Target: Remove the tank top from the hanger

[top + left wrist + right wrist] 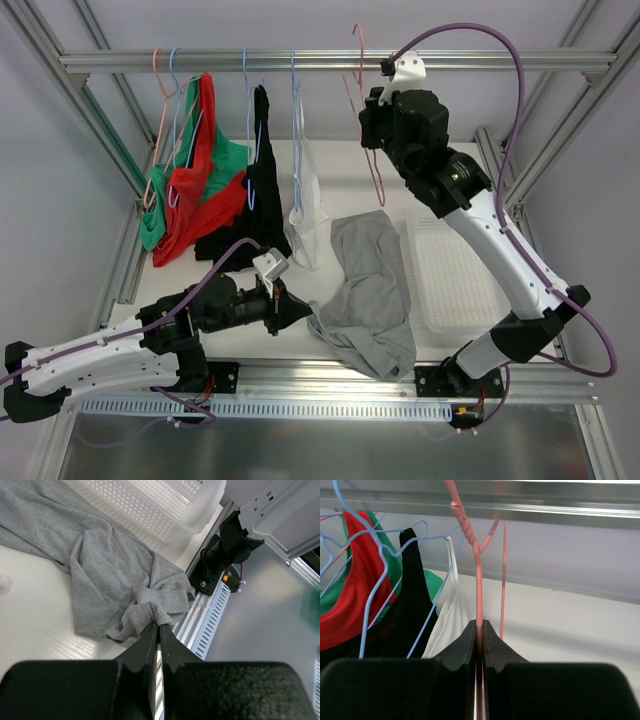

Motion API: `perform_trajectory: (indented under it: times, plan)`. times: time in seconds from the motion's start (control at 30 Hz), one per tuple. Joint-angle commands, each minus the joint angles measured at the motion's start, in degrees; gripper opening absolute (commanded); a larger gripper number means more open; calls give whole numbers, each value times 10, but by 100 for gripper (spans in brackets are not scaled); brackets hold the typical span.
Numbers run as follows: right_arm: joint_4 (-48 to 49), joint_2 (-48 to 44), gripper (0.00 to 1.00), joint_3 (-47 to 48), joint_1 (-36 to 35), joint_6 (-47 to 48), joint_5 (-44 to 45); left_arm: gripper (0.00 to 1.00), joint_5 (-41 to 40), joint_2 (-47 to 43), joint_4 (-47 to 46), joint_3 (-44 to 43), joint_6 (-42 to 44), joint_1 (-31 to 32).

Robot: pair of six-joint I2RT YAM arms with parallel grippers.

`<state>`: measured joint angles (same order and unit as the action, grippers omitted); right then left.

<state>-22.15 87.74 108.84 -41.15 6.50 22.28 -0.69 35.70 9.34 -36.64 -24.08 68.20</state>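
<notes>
Hem fabric of the grey tank top (115,575) sat pinched in the closed left pincer (159,626) near the bench's (345,185) front edge. The garment lay crumpled on the bench, off its hanger, beside a white basket (455,275). Farther back, the right pincer (480,630) gripped the bare pink hanger (478,575) at the rail (330,62).

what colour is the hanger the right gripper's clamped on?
Pink. The hanger in the right gripper shows best in the right wrist view.
</notes>
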Motion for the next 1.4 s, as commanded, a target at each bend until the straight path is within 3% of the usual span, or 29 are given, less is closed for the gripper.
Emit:
perform_trajectory:
  times: [0.0,0.33,0.53,0.57,0.6,0.63,0.87,1.3,1.37]
  plan:
    - [25,30,0,37,19,-2,7,0,6,-3,-16,-9,-6,1]
    - [25,40,0,-20,36,-78,-23,0,1,-27,-16,-9,-2,1]
    - [25,16,0,-60,40,-94,-49,0,-48,20,-15,-3,-11,1]
    - [25,14,0,-63,41,-96,-55,37,-62,30,-16,-4,-12,1]
    - [25,9,0,-64,43,-96,-56,89,-64,52,-15,-5,-17,1]
    - [25,7,0,-64,44,-97,-57,99,-64,63,-15,-7,-19,1]
    - [25,-6,0,-71,53,-100,-77,99,-114,176,-15,-43,-21,1]
    - [26,-13,5,-111,55,-119,-119,99,-121,552,-16,-221,-4,1]
    - [25,-13,14,-113,56,-118,-125,99,-115,575,-16,-247,-4,1]
